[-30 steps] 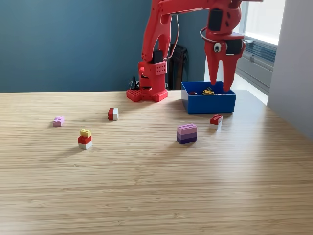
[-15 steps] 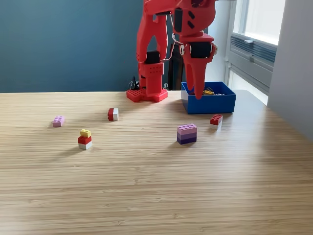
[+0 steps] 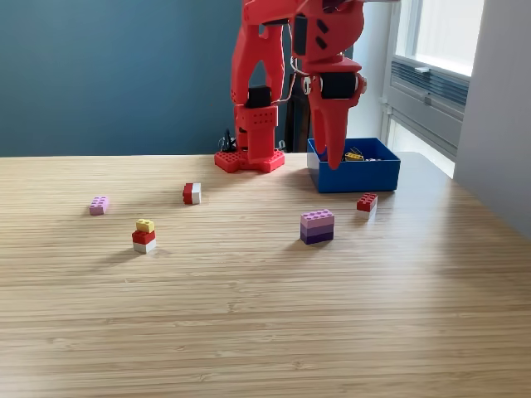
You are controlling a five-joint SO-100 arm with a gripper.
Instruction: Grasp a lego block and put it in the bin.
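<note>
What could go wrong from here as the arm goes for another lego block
1. The gripper hangs low at the bin's front left corner; a sideways swing might clip the wall and shove the bin.
2. The small red block sits close to the bin's front wall, leaving little finger room.
3. The yellow-red-white stack might tip or split if pinched off-centre.

Blue bin (image 3: 355, 175), red arm (image 3: 257, 91), pink-purple block (image 3: 317, 226).

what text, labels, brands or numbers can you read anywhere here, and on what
None: no readable text shows in the exterior view.
Red arm: no label or brand visible.
Blue bin: plain walls.
Lego blocks, such as the purple stack: any stud lettering is too small to read.
</note>
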